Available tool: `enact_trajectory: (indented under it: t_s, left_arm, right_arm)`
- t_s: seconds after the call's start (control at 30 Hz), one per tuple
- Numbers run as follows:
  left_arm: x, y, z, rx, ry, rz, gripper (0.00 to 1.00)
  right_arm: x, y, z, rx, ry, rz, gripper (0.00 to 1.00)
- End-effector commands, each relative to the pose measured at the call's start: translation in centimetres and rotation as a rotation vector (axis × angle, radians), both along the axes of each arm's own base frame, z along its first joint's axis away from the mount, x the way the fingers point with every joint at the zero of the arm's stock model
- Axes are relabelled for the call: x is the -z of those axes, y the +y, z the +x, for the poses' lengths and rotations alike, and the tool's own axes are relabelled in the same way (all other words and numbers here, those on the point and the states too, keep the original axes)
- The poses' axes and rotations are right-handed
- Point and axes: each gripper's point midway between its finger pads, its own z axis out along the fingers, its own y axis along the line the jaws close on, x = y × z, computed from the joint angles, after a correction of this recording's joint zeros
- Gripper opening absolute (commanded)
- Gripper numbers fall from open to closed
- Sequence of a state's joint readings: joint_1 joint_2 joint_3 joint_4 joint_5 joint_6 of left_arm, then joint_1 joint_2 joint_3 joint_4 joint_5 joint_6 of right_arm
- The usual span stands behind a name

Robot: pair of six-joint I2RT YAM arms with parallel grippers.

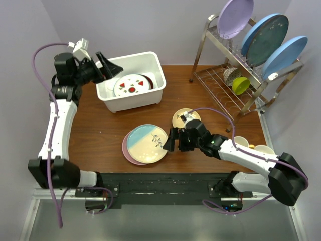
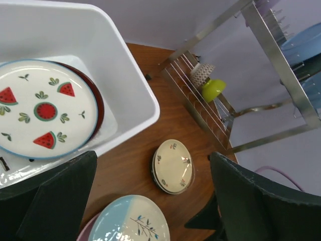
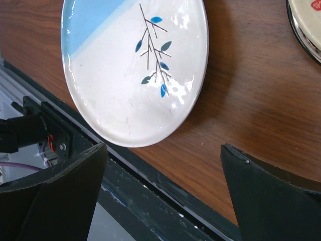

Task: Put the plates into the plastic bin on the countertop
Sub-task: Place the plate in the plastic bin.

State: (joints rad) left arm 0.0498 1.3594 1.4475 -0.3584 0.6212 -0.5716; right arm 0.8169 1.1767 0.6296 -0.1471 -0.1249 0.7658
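Right jaws spread beside blue plate (image 1: 146,143)

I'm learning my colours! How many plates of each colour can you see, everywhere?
White watermelon plate: 1
Maroon-rimmed plate: 1
Blue-and-cream plate: 1
Pink plate: 1
Small tan plate: 1
Lilac plate: 1
Teal-blue rack plate: 1
Light blue rack plates: 2
Total: at least 9

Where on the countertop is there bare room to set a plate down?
Bare countertop lies left of the blue plate, on the near side of the bin, and between bin and rack. The near right is crowded: right arm, small plate, cups.
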Motion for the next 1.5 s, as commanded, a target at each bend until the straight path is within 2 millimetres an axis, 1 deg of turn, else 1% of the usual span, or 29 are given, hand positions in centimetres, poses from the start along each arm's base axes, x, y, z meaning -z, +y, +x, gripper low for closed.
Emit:
enact_trajectory:
  t_s: [0.0,0.03,0.07,0.1,0.13,0.17,0.2,0.23,0.27,0.3,0.33,0.37,0.4,0.43,0.5,0.57,0.6,0.63,0.77,0.97,1.1,1.2,1.3,1.37,1.43,1.47]
  left_arm:
    - [-0.3,-1.1,-3.4,0.056,-0.028,-0.071,1.0]
    - [0.1,-1.3,-4.7,0.06,-0.03,-0.073,1.0]
    - [0.4,-1.3,-5.3,0.057,-0.023,-0.074,1.0]
    - [0.0,-1.4,-6.5,0.059,-0.042,-0.075,1.0]
    - [1.4,-1.4,-7.0,0.057,-0.014,-0.077,1.0]
    - [2.0,-1.5,-7.6,0.055,0.0,-0.078,1.0]
    - [1.8,-1.5,-8.6,0.054,-0.015,-0.08,1.0]
    - [3.2,-1.5,-9.1,0.05,0.013,-0.085,1.0]
    - [3.8,-1.5,-9.7,0.046,0.025,-0.089,1.0]
    - [3.6,-1.5,-10.6,0.038,0.01,-0.091,1.0]
    - [5.1,-1.5,-11.1,0.031,0.043,-0.098,1.0]
    - [5.6,-1.5,-11.6,0.029,0.051,-0.103,1.0]
    - [5.7,-1.6,-12.5,0.025,0.046,-0.114,1.0]
    - [7.2,-1.6,-13.0,0.02,0.082,-0.122,1.0]
    - [8.5,-1.6,-13.9,0.009,0.118,-0.135,1.0]
    - [10.4,-1.5,-15.2,-0.007,0.148,-0.132,1.0]
    - [10.6,-1.3,-15.7,-0.024,0.14,-0.124,1.0]
    - [11.5,-1.3,-16.0,-0.027,0.161,-0.122,1.0]
    - [13.3,-1.4,-17.1,-0.023,0.202,-0.121,1.0]
    - [14.5,-1.6,-17.6,-0.017,0.232,-0.135,1.0]
    - [15.3,-1.5,-17.7,-0.02,0.25,-0.127,1.0]
    - [16.1,-1.5,-17.9,-0.021,0.272,-0.126,1.0]
    - [16.5,-1.5,-17.9,-0.019,0.276,-0.125,1.0]
    - [16.6,-1.5,-18.0,-0.02,0.28,-0.127,1.0]
    - [16.7,-1.5,-18.0,-0.019,0.281,-0.125,1.0]
    - [16.7,-1.5,-18.0,-0.019,0.281,-0.125,1.0]
  right_arm:
    - [-0.1,0.7,0.0,-0.01,0.0,0.039,0.99]
    - [0.0,0.6,0.0,-0.01,0.003,0.037,0.99]
    - [0.1,0.6,0.0,-0.01,0.003,0.035,0.99]
    - [0.1,0.6,0.0,-0.011,0.004,0.036,0.99]
    - [0.1,0.6,-0.1,-0.012,0.005,0.037,0.99]
    - [0.2,0.6,-0.1,-0.011,0.005,0.035,0.99]
    - [0.3,0.6,-0.1,-0.01,0.007,0.034,0.99]
    - [0.4,0.6,-0.1,-0.009,0.01,0.033,0.99]
    - [0.5,0.5,-0.2,-0.009,0.011,0.032,0.99]
    - [0.5,0.5,-0.1,-0.007,0.011,0.033,0.99]
    - [0.5,0.6,-0.1,-0.009,0.009,0.034,0.99]
    - [0.7,0.5,-0.2,-0.006,0.015,0.031,0.99]
    - [0.8,0.5,-0.2,-0.006,0.016,0.031,0.99]
    - [1.0,0.5,-0.2,-0.004,0.021,0.029,0.99]
    - [1.3,0.5,-0.2,-0.003,0.027,0.03,0.99]
    - [1.6,0.5,-0.3,-0.003,0.033,0.025,0.99]
    - [1.6,0.6,-0.2,-0.002,0.03,0.03,0.99]
    - [1.8,0.6,-0.2,0.001,0.034,0.031,0.99]
    - [2.8,0.6,-0.4,0.013,0.058,0.028,0.99]
    - [3.8,0.7,-0.1,0.038,0.069,0.032,0.99]
    - [4.0,1.2,0.2,0.054,0.079,0.062,0.98]
    - [4.2,1.5,0.2,0.065,0.091,0.089,0.96]
    - [5.0,1.7,0.1,0.068,0.111,0.088,0.94]
    - [5.0,1.8,0.2,0.069,0.113,0.096,0.93]
    - [5.3,1.9,0.1,0.08,0.129,0.101,0.9]
    - [5.2,2.0,0.2,0.083,0.123,0.114,0.86]
